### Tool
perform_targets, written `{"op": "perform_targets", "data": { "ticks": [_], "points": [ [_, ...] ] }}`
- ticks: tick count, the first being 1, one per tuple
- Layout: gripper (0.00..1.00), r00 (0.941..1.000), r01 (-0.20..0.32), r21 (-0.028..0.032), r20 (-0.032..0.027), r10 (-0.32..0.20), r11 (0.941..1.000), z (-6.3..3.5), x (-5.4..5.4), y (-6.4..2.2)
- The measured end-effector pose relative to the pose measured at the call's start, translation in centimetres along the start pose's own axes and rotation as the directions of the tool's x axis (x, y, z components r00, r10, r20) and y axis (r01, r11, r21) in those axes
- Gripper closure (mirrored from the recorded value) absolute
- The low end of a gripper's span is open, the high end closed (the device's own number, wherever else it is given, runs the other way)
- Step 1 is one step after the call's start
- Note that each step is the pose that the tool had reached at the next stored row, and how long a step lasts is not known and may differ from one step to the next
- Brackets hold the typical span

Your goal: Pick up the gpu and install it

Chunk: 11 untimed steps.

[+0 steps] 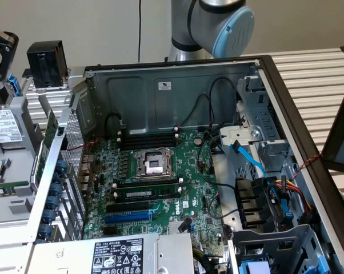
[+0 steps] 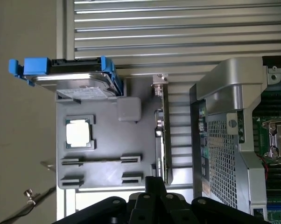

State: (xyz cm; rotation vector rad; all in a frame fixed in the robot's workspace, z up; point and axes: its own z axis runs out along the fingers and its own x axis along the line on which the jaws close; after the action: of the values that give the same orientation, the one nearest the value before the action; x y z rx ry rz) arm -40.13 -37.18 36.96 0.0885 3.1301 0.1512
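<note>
At the exterior view's left, a flat grey plastic parts tray point(image 2: 108, 144) lies on the slatted aluminium worktop point(image 1: 315, 74). It carries one hard drive with blue side rails point(image 2: 80, 88), one square silver processor chip point(image 2: 80, 133), and the one gpu point(image 2: 163, 140). The gpu is a small green card with a silver end bracket. It stands on its thin edge at the side of the tray nearest the open silver computer case point(image 1: 160, 97).

The black end effector point(image 2: 154, 183) hangs over that card with its fingers together and nothing between them.

Further right, inside the case, the large green motherboard point(image 1: 200, 188) shows one empty metal processor socket point(image 1: 152, 162) and one long blue expansion slot point(image 1: 129, 216). Past these, loose cables trail toward the drive cage.

The likeliest trouble comes from the fingers. If they came down together like this, they would strike the card's top edge and could tip it flat. The perforated case wall stands just beside the card, so there is little room on that side and a finger could catch the wall. A pinch taken off-centre could let the card swing. A tilted card might then jam its bracket against the rear wall or miss the slot.
</note>
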Motion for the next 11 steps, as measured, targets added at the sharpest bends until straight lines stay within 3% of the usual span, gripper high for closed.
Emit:
{"op": "perform_targets", "data": {
  "ticks": [1, 4, 5, 8, 10, 11],
  "points": [
    [0.88, 1.0, 0.0, -0.0007, 0.0, 0.0, 1.0, 0.02, 0.01, 0.0],
    [0.7, 1.0, 0.0, -0.0039, -0.0002, 0.0, 1.0, 0.14, 0.08, -0.02],
    [0.7, 1.0, 0.0, -0.0041, 0.0001, 0.0, 1.0, 0.22, 0.15, -0.03],
    [0.58, 1.0, 0.001, -0.005, 0.0065, -0.001, 1.0, 0.6, 0.51, -0.07],
    [0.58, 1.0, 0.001, -0.0083, 0.0095, -0.001, 1.0, 0.84, 0.69, -0.11],
    [0.58, 0.9999, 0.001, -0.0135, 0.0104, -0.001, 0.9999, 0.92, 0.7, -0.12]
  ]
}}
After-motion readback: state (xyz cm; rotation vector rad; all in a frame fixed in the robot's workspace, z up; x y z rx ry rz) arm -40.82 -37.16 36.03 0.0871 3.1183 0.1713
